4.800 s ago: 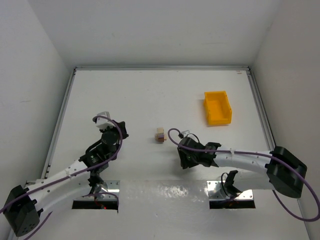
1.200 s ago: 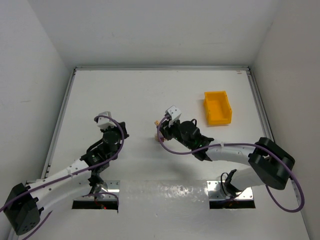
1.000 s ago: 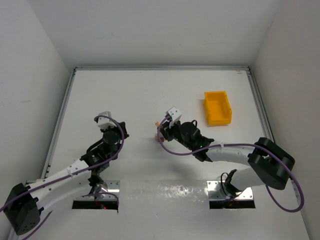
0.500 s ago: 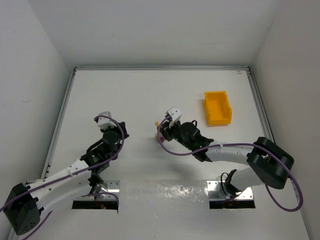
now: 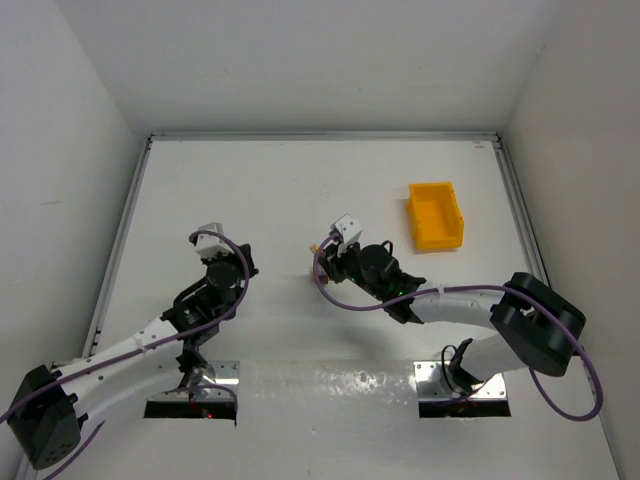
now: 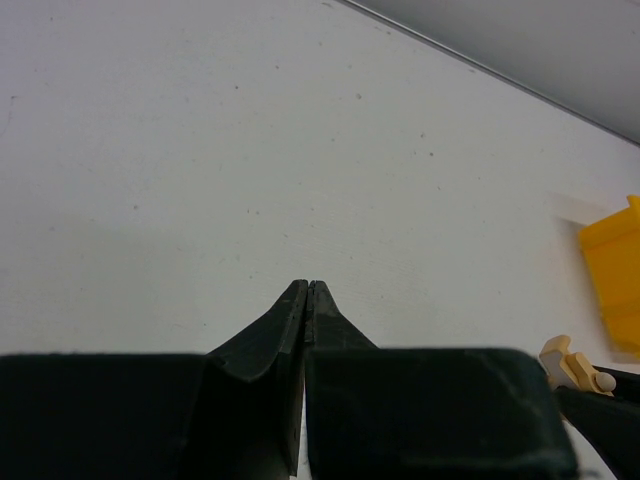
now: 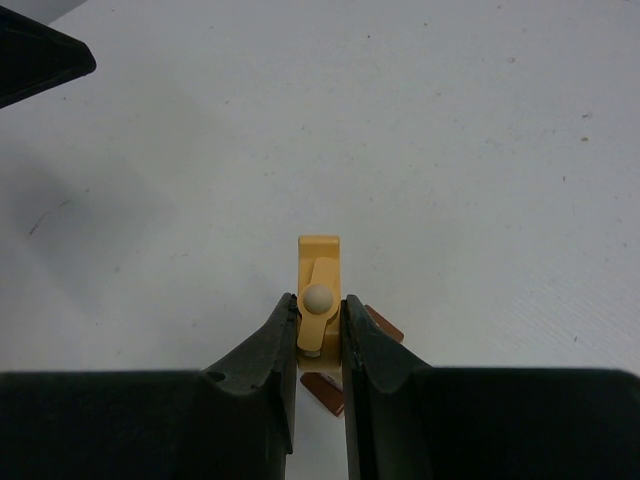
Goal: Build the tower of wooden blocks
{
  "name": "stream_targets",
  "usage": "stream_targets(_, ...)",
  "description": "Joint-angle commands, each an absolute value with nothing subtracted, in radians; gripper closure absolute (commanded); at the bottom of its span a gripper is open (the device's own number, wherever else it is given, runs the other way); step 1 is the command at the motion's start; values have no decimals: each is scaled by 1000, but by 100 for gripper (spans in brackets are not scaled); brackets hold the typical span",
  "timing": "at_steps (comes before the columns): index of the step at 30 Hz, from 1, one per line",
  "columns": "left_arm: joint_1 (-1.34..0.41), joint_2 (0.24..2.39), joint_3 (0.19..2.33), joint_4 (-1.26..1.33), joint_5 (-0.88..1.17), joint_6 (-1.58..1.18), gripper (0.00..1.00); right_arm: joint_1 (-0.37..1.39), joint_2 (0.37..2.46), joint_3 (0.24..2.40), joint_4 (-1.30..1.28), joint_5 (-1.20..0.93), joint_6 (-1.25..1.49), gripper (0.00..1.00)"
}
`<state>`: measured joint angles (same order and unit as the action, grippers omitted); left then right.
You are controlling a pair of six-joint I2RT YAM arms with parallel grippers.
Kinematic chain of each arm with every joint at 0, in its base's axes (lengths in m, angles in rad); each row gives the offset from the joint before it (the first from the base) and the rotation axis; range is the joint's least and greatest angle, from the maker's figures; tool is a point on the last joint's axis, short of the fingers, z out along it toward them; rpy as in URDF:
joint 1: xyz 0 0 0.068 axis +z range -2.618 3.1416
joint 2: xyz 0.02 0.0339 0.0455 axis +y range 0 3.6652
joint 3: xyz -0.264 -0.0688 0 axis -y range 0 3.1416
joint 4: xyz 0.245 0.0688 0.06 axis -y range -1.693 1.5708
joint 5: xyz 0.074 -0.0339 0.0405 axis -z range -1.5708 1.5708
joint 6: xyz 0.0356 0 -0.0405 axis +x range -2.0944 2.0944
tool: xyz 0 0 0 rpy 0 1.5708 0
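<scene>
A white table (image 5: 260,190) sits boxed in by plain white walls (image 5: 300,70), seen from above. At the left, the left arm (image 5: 130,352) reaches up from the near edge and bends toward the middle. The left gripper (image 6: 308,290) is clenched, its two black fingers pressed flat together with nothing between them, above bare table.

Right of it, near the middle of the table, the right arm (image 5: 470,300) curves in from the right side. The right gripper (image 7: 318,302) grasps a tan block (image 7: 318,255). This is a pale upright piece with a small round knob facing the wrist camera, pinched on both sides by the black fingers. Just below it, brown blocks (image 7: 322,392) lie on the table, partly hidden by the fingers. Whether the tan block touches them cannot be told.

Well apart, toward the right rear of the table, stands a yellow bin (image 5: 436,220) with its open side up.
</scene>
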<state>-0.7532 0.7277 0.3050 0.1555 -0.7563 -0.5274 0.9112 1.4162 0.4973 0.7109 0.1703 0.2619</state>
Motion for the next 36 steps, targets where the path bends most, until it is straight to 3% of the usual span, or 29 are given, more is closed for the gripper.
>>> stream_targets(1, -765, 729, 339, 201, -765, -518, 100, 910, 1430, 499, 769, 169, 264, 83)
stream_targets(36, -765, 746, 341, 207, -762, -515, 100, 910, 1447, 502, 767, 179, 264, 73)
